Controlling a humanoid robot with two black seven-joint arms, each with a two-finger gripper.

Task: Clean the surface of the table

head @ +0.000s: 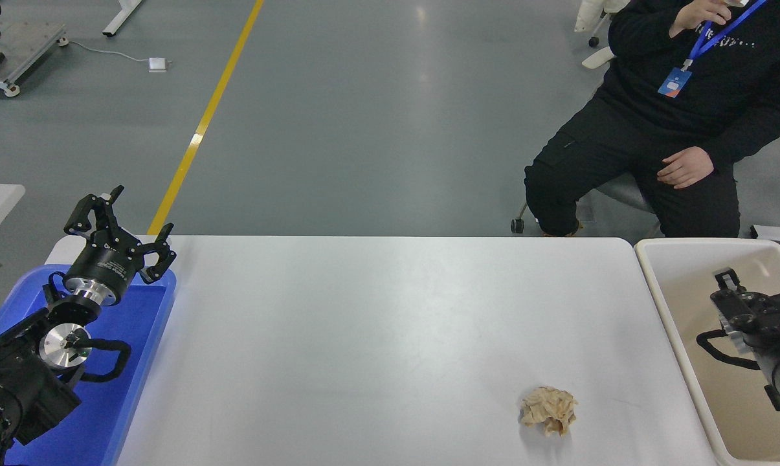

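Grey workshop floor, yellow line, seated person (674,110) beyond the far edge. Item: white table surface (377,336), centre, bearing one crumpled beige paper wad (548,410) near right. Right gripper (729,291) over the cream tub (661,259); we cannot tell its finger state. Left gripper (121,226) parked over the blue tray (150,323), fingers spread, empty. Handling, we judge: approach the wad from above, close around its bulk, lift clear before crossing the tub rim.

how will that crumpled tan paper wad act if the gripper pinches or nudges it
The paper wad looks loosely crumpled, so it probably squashes under a pinch. It seems light and may skid on the glossy table. Its lumpy shape likely stops it rolling.
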